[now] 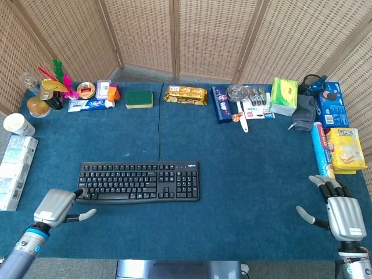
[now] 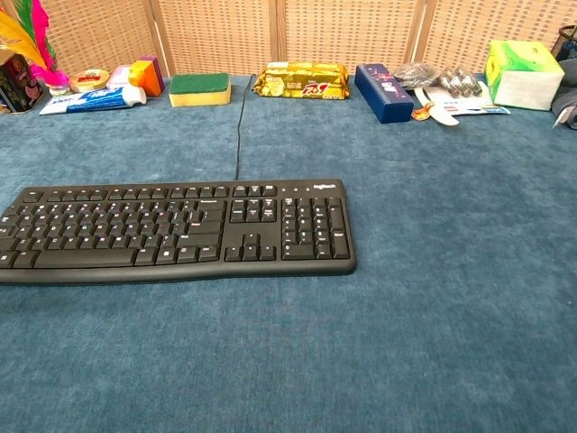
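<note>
**Left hand at the corner of the keyboard**

In the lower left of the head view we see the left hand point(image 1: 55, 206). It holds nothing; its thumb points to the right and its fingers reach the near left corner of the black keyboard point(image 1: 138, 182). We cannot tell if they really touch it. The chest view does not show this hand. In the lower right corner of the head view the right hand point(image 1: 341, 214) lies over the blue table cloth point(image 1: 250, 174) with fingers spread apart, empty, well apart from the keyboard.

The keyboard lies in the middle left of the frame, and in the chest view we read a small logo on its upper right edge, but it is too small to read surely. Its cable goes up toward the far edge.

At the right edge we see a yellow snack box point(image 1: 345, 149) with the letters "LIPO". At the left edge lies a white packet point(image 1: 14, 171), and above it a paper cup point(image 1: 17, 124).

Far along the upper edge stand a toothpaste box point(image 1: 90, 104), a green sponge point(image 1: 139, 98), a golden snack pack point(image 1: 186, 95), a dark blue box point(image 1: 221, 104) and a green tissue box point(image 1: 284, 96).
</note>
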Robot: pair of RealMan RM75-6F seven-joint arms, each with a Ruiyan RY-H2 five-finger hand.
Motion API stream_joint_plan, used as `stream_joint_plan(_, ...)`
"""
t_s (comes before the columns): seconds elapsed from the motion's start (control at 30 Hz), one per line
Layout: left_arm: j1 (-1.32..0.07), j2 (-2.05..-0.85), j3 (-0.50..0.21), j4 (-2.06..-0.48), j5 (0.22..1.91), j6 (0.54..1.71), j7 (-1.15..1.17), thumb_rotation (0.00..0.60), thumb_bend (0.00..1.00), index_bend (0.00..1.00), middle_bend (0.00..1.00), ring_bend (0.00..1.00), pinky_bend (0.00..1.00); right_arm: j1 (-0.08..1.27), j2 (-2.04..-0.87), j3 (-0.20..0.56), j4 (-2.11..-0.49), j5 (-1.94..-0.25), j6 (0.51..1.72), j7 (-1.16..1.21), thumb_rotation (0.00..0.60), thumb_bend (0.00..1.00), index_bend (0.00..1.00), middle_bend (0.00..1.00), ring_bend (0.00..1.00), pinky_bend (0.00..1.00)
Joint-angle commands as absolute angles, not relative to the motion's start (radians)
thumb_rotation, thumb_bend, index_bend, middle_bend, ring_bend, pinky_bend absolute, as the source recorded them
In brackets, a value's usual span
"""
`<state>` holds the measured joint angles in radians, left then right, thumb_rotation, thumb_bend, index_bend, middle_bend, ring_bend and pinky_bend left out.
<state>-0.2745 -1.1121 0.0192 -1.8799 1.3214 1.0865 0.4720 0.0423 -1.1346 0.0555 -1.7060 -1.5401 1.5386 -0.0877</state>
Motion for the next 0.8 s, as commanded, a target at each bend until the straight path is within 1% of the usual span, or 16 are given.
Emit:
stream_joint_plan(0.03,-0.288,-1.134,0.021,-1.867,1.301,1.073,0.484,0.0,0.09,0.31,1.0,1.0,0.88,0.042,-1.135,0.056,-1.705,-1.54,1.54,-0.086,0.0,0.23,0.2,0.23,0.19,0.18)
stream_joint_plan(0.8,-0.337,-1.182,0.034,-1.813,1.173,1.044,0.529,0.0,0.1,0.31,1.0,1.0,0.88,0.045,-1.141,0.062,-1.695,-1.523,1.527,-0.088,0.0,0.23,0.2,0.23,0.19,0.18)
